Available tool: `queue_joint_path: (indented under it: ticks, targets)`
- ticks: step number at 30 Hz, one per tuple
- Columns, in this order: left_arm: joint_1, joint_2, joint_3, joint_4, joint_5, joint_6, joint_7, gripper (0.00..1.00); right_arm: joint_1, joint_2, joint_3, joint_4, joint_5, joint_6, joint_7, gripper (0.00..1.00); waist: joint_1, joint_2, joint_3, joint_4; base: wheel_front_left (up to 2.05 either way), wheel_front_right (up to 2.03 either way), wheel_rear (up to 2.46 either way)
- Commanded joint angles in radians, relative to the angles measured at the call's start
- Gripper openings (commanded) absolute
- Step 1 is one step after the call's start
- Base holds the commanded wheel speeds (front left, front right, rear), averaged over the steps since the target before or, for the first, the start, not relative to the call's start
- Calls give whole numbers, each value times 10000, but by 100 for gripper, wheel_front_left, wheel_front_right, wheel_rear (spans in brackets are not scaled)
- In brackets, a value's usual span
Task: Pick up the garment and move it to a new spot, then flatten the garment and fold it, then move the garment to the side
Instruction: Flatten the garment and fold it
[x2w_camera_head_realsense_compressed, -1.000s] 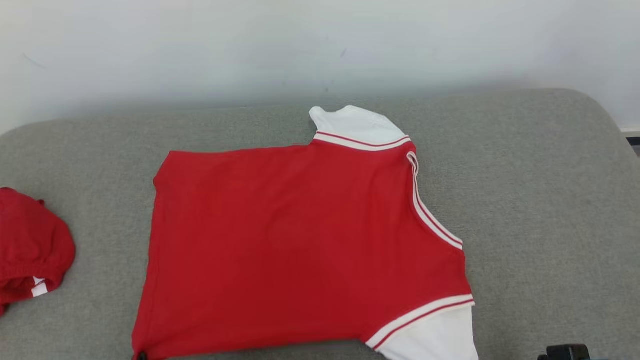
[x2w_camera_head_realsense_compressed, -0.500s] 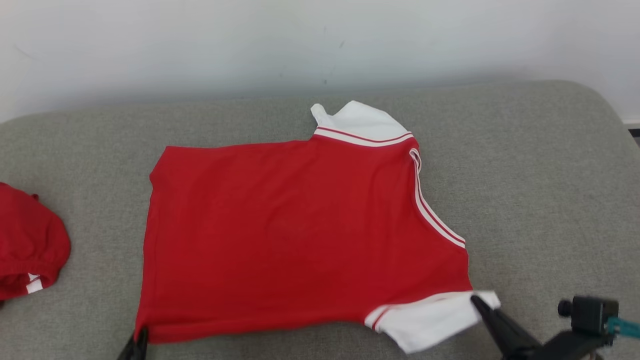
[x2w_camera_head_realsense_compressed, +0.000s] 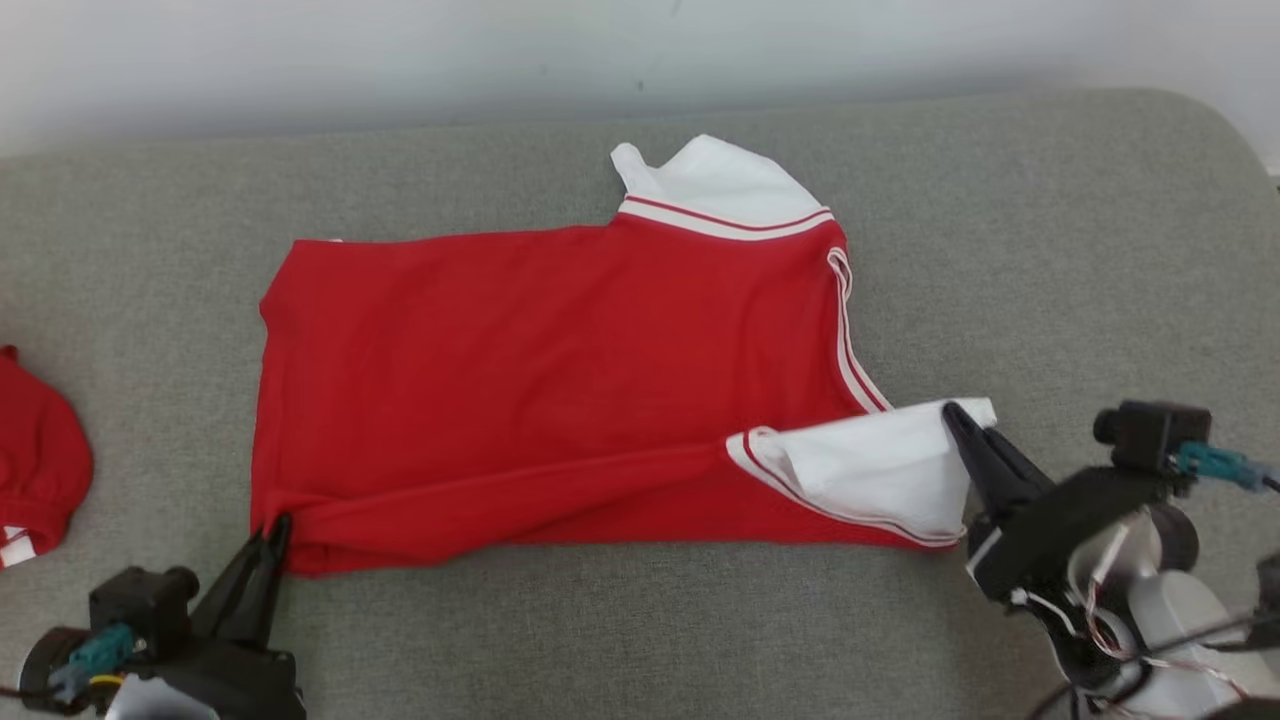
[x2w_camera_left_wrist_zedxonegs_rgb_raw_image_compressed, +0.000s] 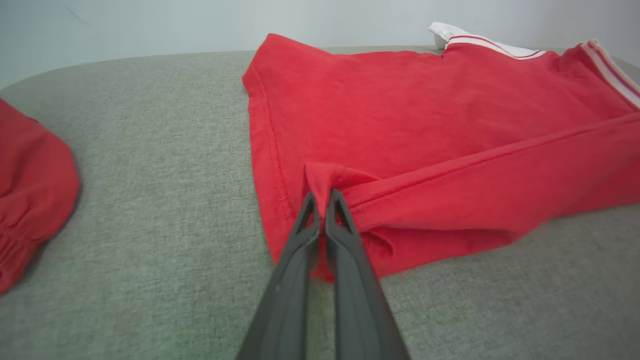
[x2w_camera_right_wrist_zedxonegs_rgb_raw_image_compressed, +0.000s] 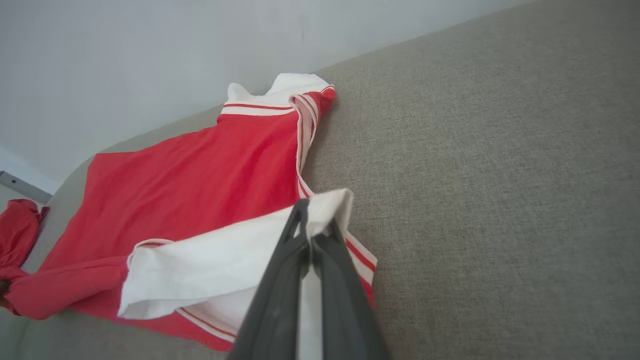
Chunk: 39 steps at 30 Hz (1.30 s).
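Both pincers had cloth, and it all came down to one line: the red short-sleeved shirt with white sleeves and striped trim (x2w_camera_head_realsense_compressed: 560, 370) lay spread on the grey fabric-covered bench (x2w_camera_head_realsense_compressed: 1050, 250), its long axis running side to side, hem toward the robot's left, sleeves toward its right. The left pincer (x2w_camera_head_realsense_compressed: 275, 525) was clamped shut on the near hem corner, a small peak of red fabric pinched between its tips. The right pincer (x2w_camera_head_realsense_compressed: 950, 410) was closed tight on the tip of the near white sleeve (x2w_camera_head_realsense_compressed: 860, 465), raised off the bench. So each arm had its own end of the near edge, and the rest of the shirt lay straight ahead of both, away from the robot. The fold, I'd judge, had to carry that edge forward toward the far white sleeve (x2w_camera_head_realsense_compressed: 715, 185), both ends level. How many layers the left pincer held was hard to tell. A bunched second red garment (x2w_camera_head_realsense_compressed: 40, 470) sat well apart on the left.
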Motion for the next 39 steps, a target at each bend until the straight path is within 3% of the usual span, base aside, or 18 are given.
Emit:
queue_joint_path:
  ticks: [1, 13, 14, 15, 16, 17, 18, 28, 32, 39]
  targets:
    - [-221, 41, -29, 212, 62, -62, -13, 0, -308, 154, 111, 308, 6, 5, -57, 0, -2, -1, 191, -52, 0, 0, 0]
    - [-1530, -99, -468, 1826, 316, -374, -294, 0, -2098, 545, 971, 2974, -257, 5, -1339, 0, -2, -1, 236, 283, 0, 0, 0]
    - [-1600, -125, -480, 1958, 350, -355, -367, 0, -2181, 541, 1021, 3121, -262, 5, -1529, 7, -2, -1, 193, 320, 0, 0, 0]
    - [-1638, -134, -504, 2064, 412, -333, -442, 6, -2259, 537, 1068, 3232, -274, 5, -1759, 50, -2, -1, 152, 341, 0, 0, 0]
    - [-1676, -184, -501, 2137, 425, -306, -527, 41, -2285, 539, 1114, 3334, -251, 5, -1973, 100, -2, -1, 99, 367, 0, 0, 0]
    - [-1692, -241, -492, 2207, 426, -296, -612, 90, -2288, 565, 1168, 3461, -191, 5, -2146, 100, -2, -1, 38, 387, 0, 0, 0]
    - [-1648, -285, -494, 2280, 425, -286, -667, 100, -2289, 580, 1229, 3552, -142, 5, -2325, 100, -2, -1, -27, 402, 0, 0, 0]
    - [-269, -846, 120, 1279, 268, 48, -958, 100, -1335, 207, 1233, 3311, -43, 5, -3851, 100, -2, -1, -534, 534, 0, 0, 0]
    - [536, -1171, 384, 594, 451, 51, -964, 100, -547, 35, 1052, 2865, -195, 5, -3801, 100, -2, -1, -596, 570, 0, 0, 0]
    - [709, -1376, 597, 763, 698, -18, -966, 100, 151, 123, 679, 2507, -748, 5, -3405, 100, -2, -1, -467, 458, 0, 0, 0]
